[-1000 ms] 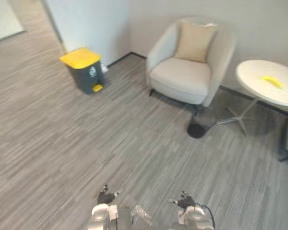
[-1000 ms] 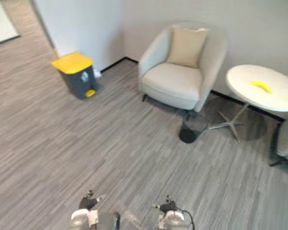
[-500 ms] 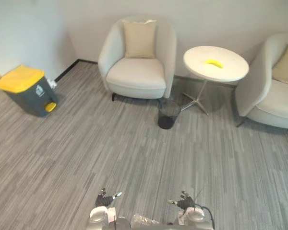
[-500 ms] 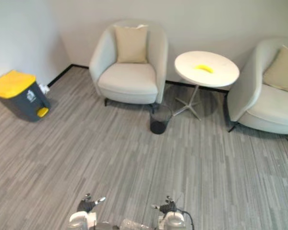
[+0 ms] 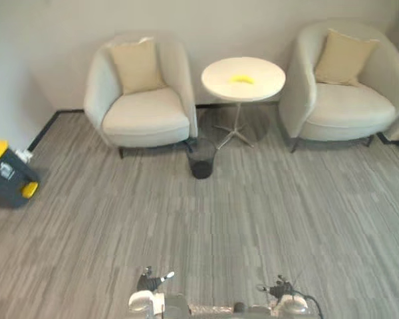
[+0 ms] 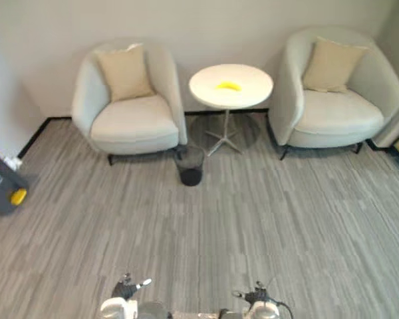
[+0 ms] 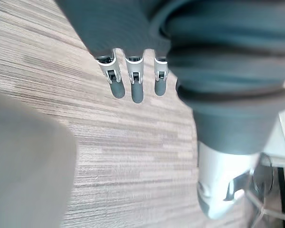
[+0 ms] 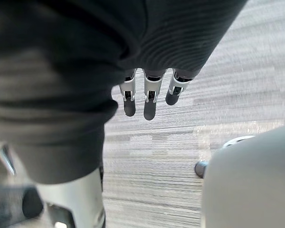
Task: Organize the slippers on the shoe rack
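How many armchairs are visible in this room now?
2. The left armchair stands against the wall beside the round white table; the right armchair stands on the table's other side. More may be outside the views.

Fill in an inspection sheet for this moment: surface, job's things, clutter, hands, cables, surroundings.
Surface: grey striped floor.
Job's things: nothing seen.
Clutter: dark wastebasket on the floor between the left armchair and the round table; yellow-lidded bin at far left.
Hands: left hand and right hand open, holding nothing.
Cables: a black cable at the right hand.
Surroundings: left armchair and right armchair against the wall, a cushion in each; round table between them, a yellow object on it.
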`<state>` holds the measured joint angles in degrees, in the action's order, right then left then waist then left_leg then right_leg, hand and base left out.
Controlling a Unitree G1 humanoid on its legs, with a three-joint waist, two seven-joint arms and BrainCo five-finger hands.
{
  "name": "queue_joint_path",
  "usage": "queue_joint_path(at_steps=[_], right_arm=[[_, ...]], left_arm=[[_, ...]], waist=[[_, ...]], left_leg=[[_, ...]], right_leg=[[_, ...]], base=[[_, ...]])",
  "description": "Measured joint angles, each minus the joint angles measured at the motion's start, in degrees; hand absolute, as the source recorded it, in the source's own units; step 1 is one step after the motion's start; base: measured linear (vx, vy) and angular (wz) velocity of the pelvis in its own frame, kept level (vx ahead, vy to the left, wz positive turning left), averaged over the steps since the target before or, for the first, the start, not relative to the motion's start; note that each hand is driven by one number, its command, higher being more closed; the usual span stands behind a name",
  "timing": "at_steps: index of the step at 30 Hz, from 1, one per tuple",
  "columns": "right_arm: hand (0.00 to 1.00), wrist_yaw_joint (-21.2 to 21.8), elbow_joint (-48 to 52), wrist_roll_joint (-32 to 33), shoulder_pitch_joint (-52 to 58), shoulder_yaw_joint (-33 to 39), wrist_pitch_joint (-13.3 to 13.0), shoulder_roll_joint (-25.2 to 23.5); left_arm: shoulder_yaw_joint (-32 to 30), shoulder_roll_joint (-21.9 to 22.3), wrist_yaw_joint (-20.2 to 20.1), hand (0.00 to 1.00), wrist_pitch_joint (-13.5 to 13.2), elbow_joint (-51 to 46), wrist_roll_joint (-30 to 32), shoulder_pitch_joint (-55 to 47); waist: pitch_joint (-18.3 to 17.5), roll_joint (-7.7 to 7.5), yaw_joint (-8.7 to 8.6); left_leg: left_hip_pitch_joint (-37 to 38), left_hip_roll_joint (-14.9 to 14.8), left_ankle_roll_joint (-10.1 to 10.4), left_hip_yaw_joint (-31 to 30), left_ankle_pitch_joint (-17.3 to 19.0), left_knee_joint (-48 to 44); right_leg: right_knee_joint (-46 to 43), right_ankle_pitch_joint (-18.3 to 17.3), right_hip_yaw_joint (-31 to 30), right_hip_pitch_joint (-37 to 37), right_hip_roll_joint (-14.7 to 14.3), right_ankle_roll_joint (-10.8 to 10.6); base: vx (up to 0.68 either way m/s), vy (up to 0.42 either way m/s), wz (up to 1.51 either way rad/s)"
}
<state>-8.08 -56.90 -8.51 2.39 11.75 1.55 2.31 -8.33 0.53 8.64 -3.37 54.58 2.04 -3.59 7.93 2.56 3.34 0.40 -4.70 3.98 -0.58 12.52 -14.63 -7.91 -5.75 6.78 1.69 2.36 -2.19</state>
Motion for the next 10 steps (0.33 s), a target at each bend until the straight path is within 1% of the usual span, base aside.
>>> queue_joint_path(at_steps=[2,4,6,8,10], right_arm=[[0.00,0.0,0.0,0.2,0.9,0.1,0.0,-0.5],[0.00,0.0,-0.1,0.8,1.9,1.3,0.0,-1.4],[0.00,0.0,-0.1,1.9,2.3,1.7,0.0,-1.7],[0.00,0.0,-0.1,2.2,2.3,1.8,0.0,-1.8],[0.00,0.0,-0.2,2.4,2.3,3.4,0.0,-1.7]], left_arm=[[0.0,-0.8,0.0,0.00,0.0,0.0,0.0,-0.4],[0.0,-1.1,0.0,0.00,0.0,0.3,0.0,-0.6],[0.0,-0.9,-0.1,0.00,0.0,0.5,0.0,-0.6],[0.0,-0.5,-0.1,0.00,0.0,0.7,-0.1,-0.6],[0.0,0.2,-0.1,0.00,0.0,0.7,-0.1,-0.5]], waist=[[-0.9,-1.57,0.09],[-2.2,-2.24,0.05],[-2.8,-2.40,-0.04],[-2.8,-2.20,-0.17],[-3.0,-1.70,-0.18]], left_leg=[[1.7,0.8,-0.3,1.0,-1.0,2.7],[4.3,1.7,-0.5,1.3,-2.1,6.0],[5.0,2.2,-0.5,1.4,-2.1,6.4],[5.6,2.6,-0.5,1.4,-2.1,6.5],[6.0,3.0,-0.5,1.2,-2.1,6.5]], right_leg=[[0.2,0.0,-0.8,0.1,0.8,-0.1],[0.5,-0.5,-0.9,0.6,1.6,-0.8],[1.6,-0.5,-0.9,1.6,1.8,-0.9],[2.4,-0.5,-0.8,2.6,2.2,-0.9],[2.7,-0.8,-0.6,3.3,2.6,-1.4]], base=[[0.13,0.101,-0.15],[0.19,0.079,-0.07],[0.15,0.053,0.00],[0.11,0.054,0.04],[0.06,0.033,0.07]])
